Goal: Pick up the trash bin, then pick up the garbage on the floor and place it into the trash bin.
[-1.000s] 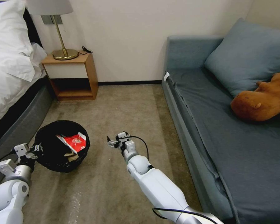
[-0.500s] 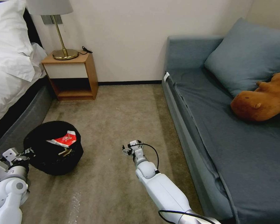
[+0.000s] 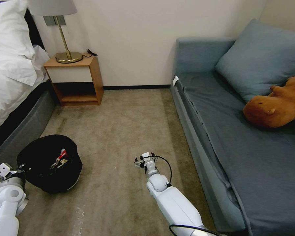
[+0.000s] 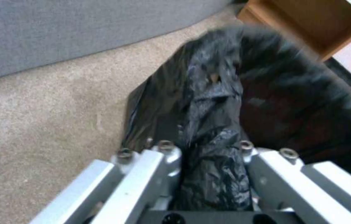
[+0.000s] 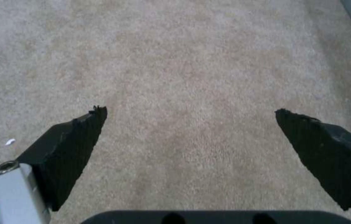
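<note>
While my left gripper (image 4: 208, 161) pinches the black-lined rim of the trash bin (image 3: 50, 164) low beside the bed (image 3: 13, 98), litter (image 3: 59, 160) lies inside it. Out over bare carpet (image 5: 184, 62), my right gripper (image 5: 188, 124) hangs with its fingers spread wide, holding nothing.

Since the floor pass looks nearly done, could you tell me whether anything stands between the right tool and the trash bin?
Nothing visible does. The right tool hangs open over bare carpet, and only open carpet separates it from the trash bin, which the left tool grips by its black liner, with wrappers inside.
</note>
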`<state>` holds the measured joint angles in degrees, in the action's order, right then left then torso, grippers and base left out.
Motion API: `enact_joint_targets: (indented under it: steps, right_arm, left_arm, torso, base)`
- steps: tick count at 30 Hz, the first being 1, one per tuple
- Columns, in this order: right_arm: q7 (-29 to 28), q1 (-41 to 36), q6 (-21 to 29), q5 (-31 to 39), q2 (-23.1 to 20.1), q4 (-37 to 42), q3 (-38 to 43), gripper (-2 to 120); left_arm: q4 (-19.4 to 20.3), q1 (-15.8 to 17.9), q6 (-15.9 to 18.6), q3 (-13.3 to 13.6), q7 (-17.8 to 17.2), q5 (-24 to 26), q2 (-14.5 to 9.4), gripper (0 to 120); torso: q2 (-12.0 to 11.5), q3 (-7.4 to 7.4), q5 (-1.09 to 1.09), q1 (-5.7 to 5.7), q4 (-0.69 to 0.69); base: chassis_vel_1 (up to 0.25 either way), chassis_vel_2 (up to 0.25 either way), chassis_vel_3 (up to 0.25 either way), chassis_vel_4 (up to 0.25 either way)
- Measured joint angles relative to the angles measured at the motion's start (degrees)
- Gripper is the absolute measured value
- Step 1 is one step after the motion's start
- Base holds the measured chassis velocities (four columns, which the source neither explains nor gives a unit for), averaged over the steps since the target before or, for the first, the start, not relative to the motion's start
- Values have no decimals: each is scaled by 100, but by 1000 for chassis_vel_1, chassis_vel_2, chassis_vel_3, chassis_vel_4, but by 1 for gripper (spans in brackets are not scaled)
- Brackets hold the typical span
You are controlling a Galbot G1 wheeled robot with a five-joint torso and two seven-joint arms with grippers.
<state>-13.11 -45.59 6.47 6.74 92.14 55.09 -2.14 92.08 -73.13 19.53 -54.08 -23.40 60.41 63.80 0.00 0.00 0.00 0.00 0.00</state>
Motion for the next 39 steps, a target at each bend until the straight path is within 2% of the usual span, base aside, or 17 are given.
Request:
enact_joint_targets:
  steps: [2, 3, 4, 10, 11, 12, 14, 16, 20, 22, 26, 28, 31, 34, 35, 37, 39]
  right_arm:
    - [-2, -29, 1, 0, 0, 17, 20, 100]
    - [-2, -29, 1, 0, 0, 17, 20, 100]
    - [-4, -32, 1, 0, 0, 17, 33, 100]
    - [-4, -20, 1, 1, 0, 19, 37, 100]
    - [-4, -20, 1, 1, 0, 19, 37, 100]
    - [-4, 0, 1, 5, 0, 19, 39, 100]
    - [-5, 17, 1, 11, -1, 19, 39, 100]
    - [-5, 53, -5, 23, 0, 15, 36, 100]
    - [-6, 66, -14, 33, 0, 13, 32, 100]
    - [-5, 86, -22, 43, 0, 13, 27, 100]
    - [-5, 97, -33, 52, 0, 13, 24, 100]
    - [-5, 111, -66, 61, 0, 13, 23, 100]
    - [-5, 120, -83, 62, 0, 14, 19, 100]
    - [-5, 158, -124, 78, 0, 19, 2, 100]
    - [-5, 158, -124, 78, 0, 19, 2, 100]
    - [-9, 196, -139, 115, 0, 24, -6, 100]
    - [-16, 218, -142, 143, 0, 26, -6, 100]
  left_arm:
    - [6, 1, 26, 0, 9, -49, -18, 27]
    - [6, 1, 26, 0, 9, -49, -18, 27]
    - [-9, 2, 32, -1, 19, -145, -40, 36]
    - [-102, -2, 5, -36, 35, -583, -70, 55]
    - [-102, -2, 5, -36, 35, -583, -70, 55]
    - [-149, 7, -51, -61, 63, -823, -77, 64]
    - [-188, 16, -108, -82, 113, -1051, -85, 69]
    - [-243, 34, -225, -125, 271, -1542, -103, 83]
    - [-285, 45, -292, -133, 368, -1802, -110, 90]
    - [-333, 52, -404, -150, 503, -2261, -113, 99]
    - [-343, 48, -530, -166, 685, -2592, -119, 100]
    - [-369, 41, -871, -162, 1141, -2963, -132, 100]
    - [-371, 35, -1004, -144, 1367, -3107, -138, 100]
    - [-327, -14, -1334, -57, 2130, -3546, -163, 100]
    - [-327, -14, -1334, -57, 2130, -3546, -163, 100]
    - [-291, -30, -1548, 37, 2562, -3943, -184, 100]
    - [-272, -37, -1601, 88, 2689, -4084, -190, 100]
  torso:
    - [0, 0, 1, 0, 1]
    - [0, 0, 1, 0, 1]
    - [0, 0, 1, 0, 0]
    - [0, 0, 0, 0, 1]
    - [0, 0, 0, 0, 1]
    - [0, 0, 0, 0, 1]
    - [0, 0, -1, 0, 1]
    - [0, 0, 0, 0, 1]
    - [0, 0, -1, 0, 1]
    - [0, 0, 0, 0, 0]
    - [0, 0, 0, 0, 1]
    - [0, 0, 0, 0, 0]
    - [0, 0, 0, 0, 0]
    - [0, 0, 0, 0, 0]
    - [0, 0, 0, 0, 0]
    - [0, 0, 0, 0, 0]
    - [0, 0, 0, 0, 0]
  base:
    - [0, 0, 0, 0]
    - [0, 0, 0, 0]
    - [0, 0, 0, 0]
    - [0, 0, 0, 0]
    - [0, 0, 0, 0]
    - [0, 0, 0, 0]
    - [0, 0, 0, 0]
    - [0, 0, 0, 0]
    - [0, 0, 0, 0]
    - [0, 0, 0, 0]
    - [0, 0, 0, 0]
    - [0, 0, 0, 0]
    - [0, 0, 0, 0]
    - [0, 0, 0, 0]
    - [0, 0, 0, 0]
    - [0, 0, 0, 0]
    - [0, 0, 0, 0]
